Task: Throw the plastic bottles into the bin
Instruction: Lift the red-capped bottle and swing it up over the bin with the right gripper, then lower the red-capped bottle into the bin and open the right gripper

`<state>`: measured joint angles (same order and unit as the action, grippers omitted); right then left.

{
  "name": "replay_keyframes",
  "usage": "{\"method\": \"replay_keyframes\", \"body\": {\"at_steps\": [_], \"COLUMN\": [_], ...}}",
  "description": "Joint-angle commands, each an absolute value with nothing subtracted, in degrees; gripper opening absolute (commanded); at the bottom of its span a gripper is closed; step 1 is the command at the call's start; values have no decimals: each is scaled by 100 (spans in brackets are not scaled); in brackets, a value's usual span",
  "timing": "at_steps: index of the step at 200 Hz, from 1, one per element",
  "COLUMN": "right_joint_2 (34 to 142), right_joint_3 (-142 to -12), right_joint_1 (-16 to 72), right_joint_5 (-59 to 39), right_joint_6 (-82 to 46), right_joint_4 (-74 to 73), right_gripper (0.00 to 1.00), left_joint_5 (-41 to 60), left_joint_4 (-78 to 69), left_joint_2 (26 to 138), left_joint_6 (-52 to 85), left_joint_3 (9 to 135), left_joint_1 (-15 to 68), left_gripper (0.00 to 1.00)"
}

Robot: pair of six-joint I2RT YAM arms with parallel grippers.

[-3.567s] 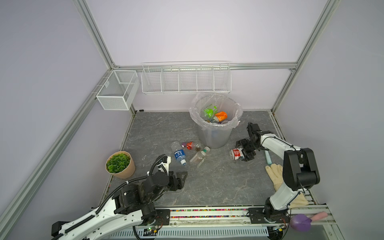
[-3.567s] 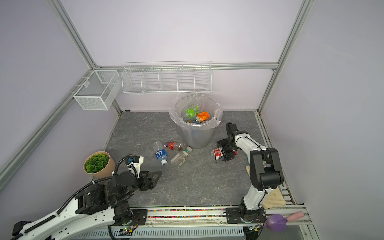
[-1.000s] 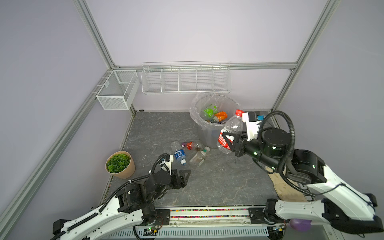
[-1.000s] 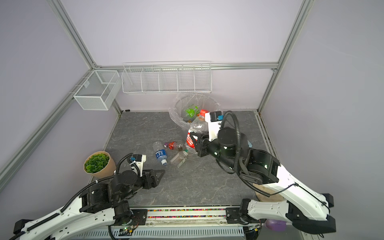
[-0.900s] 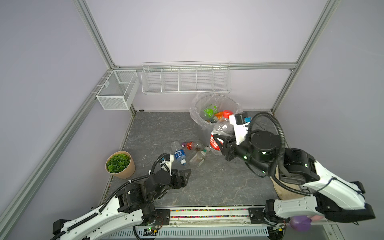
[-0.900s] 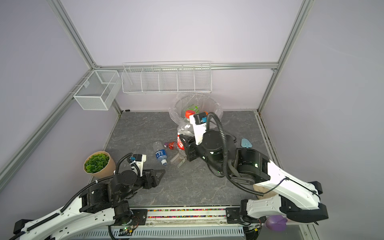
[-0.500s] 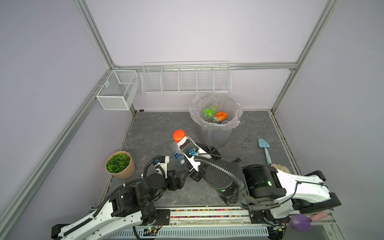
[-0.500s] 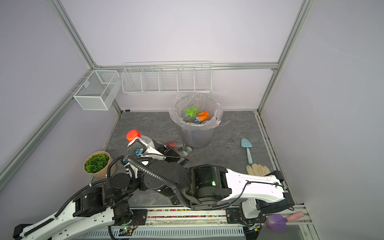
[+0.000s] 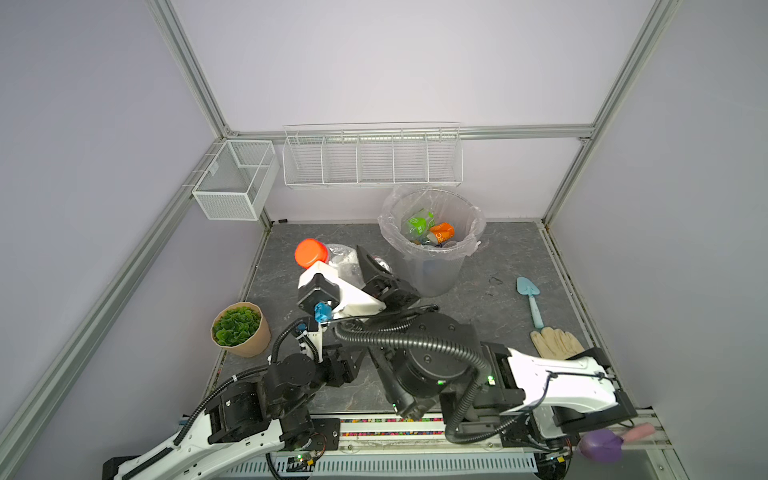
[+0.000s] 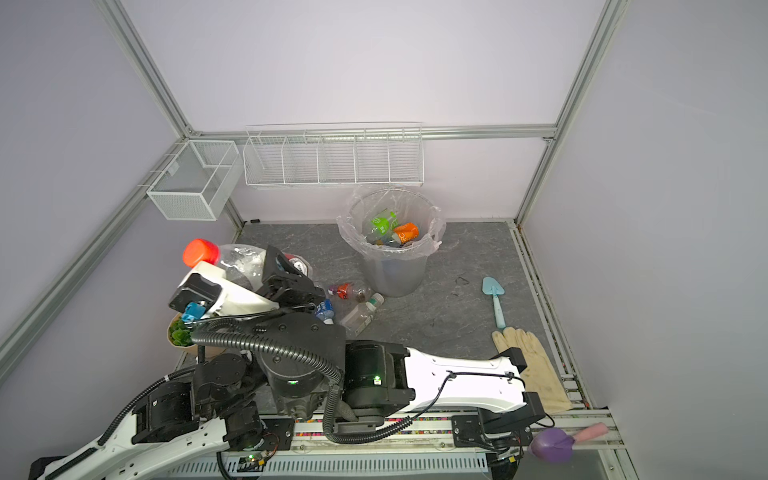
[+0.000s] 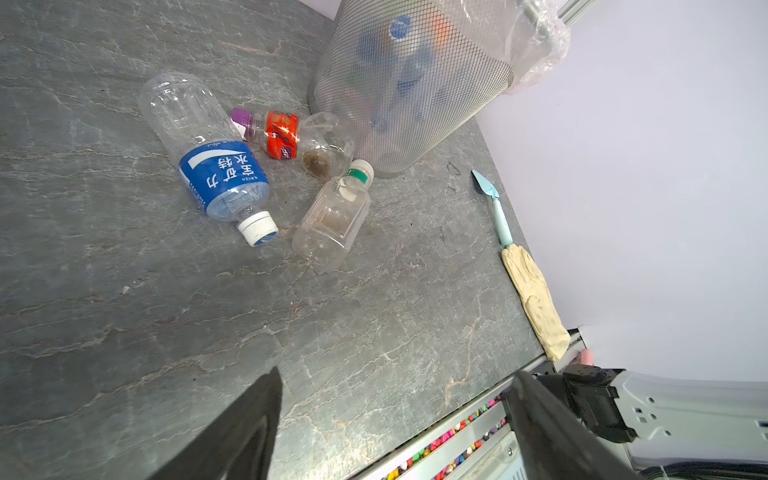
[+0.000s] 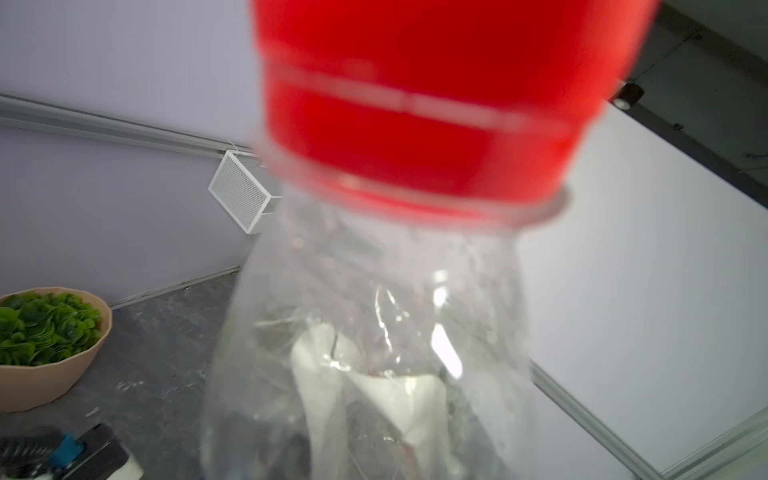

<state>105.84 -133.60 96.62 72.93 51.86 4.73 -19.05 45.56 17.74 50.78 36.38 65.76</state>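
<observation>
My right gripper [image 9: 348, 268] is shut on a clear plastic bottle [image 9: 341, 254] with a red cap [image 9: 311, 252]. It holds the bottle high over the floor, left of the bin [image 9: 432, 270]. The right wrist view is filled by this bottle [image 12: 374, 332], and the jaws are blurred behind it. The grey bin [image 10: 395, 270], lined with a clear bag, holds several bottles. Three bottles lie beside its base: a blue-labelled one [image 11: 220, 174], a red-labelled one [image 11: 282, 135] and a clear one [image 11: 336, 216]. My left gripper [image 11: 397, 376] hangs open and empty near the front rail.
A potted plant [image 9: 237, 328] stands at the left. A blue trowel [image 9: 530, 299] and a pale glove [image 9: 555, 340] lie at the right edge. Two white wire baskets [image 9: 372, 160] [image 9: 235, 180] hang on the walls. The right arm covers the left gripper in the top right view.
My right arm has swung the red-capped bottle from beside the bin to the left and up toward the cameras. The left gripper has barely moved.
</observation>
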Motion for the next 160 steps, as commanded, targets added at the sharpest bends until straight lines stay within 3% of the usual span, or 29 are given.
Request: {"method": "replay_keyframes", "body": {"at_steps": [1, 36, 69, 124, 160], "right_joint_2": [10800, 10897, 10670, 10090, 9746], "right_joint_3": [-13996, -14476, -14488, -14244, -14150], "right_joint_1": [9624, 9473, 9202, 8355, 7081], "right_joint_5": [7472, 7321, 7174, 6810, 5832], "right_joint_6": [6675, 6818, 6179, 4379, 1821], "right_joint_4": [-782, -888, -423, 1086, 3347], "right_gripper": [7, 7, 7, 7, 7], "left_joint_5": [-2035, -2052, -2053, -2021, -2005], "left_joint_4": [4824, 4926, 4957, 4878, 4825], "left_joint_2": [1606, 1410, 1404, 1518, 1564], "left_joint_6": [5237, 5320, 5327, 5342, 5339], "left_joint_3": [3561, 3497, 3510, 3512, 3526], "left_joint_1": [6605, 6609, 6607, 6608, 6609], "left_gripper": [85, 85, 85, 85, 85]}}
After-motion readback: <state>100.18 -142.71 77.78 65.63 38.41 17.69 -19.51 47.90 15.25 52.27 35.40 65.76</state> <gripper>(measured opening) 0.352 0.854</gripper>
